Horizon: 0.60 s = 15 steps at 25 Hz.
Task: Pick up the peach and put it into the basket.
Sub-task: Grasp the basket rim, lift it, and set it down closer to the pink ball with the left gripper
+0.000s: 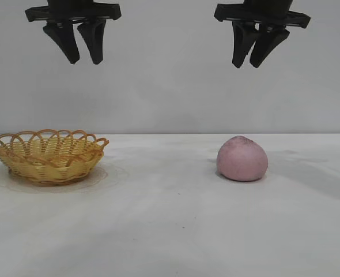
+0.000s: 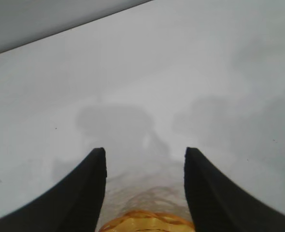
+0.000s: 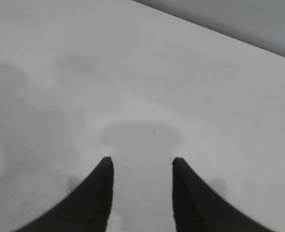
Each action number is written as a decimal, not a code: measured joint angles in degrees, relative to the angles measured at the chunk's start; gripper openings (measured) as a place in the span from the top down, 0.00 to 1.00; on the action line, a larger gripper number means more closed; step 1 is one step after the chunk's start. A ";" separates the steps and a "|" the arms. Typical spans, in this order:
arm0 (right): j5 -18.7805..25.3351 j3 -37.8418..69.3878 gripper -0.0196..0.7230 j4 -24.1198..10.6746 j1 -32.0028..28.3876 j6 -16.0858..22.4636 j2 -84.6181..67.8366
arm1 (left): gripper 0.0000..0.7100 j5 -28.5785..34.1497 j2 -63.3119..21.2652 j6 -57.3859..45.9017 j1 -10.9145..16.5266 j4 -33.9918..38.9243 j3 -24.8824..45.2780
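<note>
Nothing done yet. Nearest: peach (image 1: 242,158) sits on table (image 1: 170,231), right side, untouched; basket (image 1: 46,156) at left, well apart, empty. Farther up, left gripper (image 1: 82,56) above basket and right gripper (image 1: 256,57) above peach, both part-open, holding nothing. Pick & drop both remain.

A bare test setup, more lab than home.
My two black claws hang over a plain white surface (image 1: 170,231) with a blank grey-white wall (image 1: 170,86) behind; only a wicker basket (image 1: 48,154) and a peach (image 1: 242,158) sit on it.
</note>
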 joint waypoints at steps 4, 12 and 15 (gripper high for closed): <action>0.00 0.00 0.63 0.00 0.00 0.09 0.00 | 0.49 0.00 0.00 0.00 0.00 0.00 0.00; 0.67 0.00 0.63 -0.09 0.00 0.13 0.00 | 0.49 5.15 0.23 1.32 0.36 2.15 0.00; 0.95 0.00 0.63 -0.22 0.00 0.13 0.00 | 0.49 11.09 1.02 4.62 2.51 2.53 0.22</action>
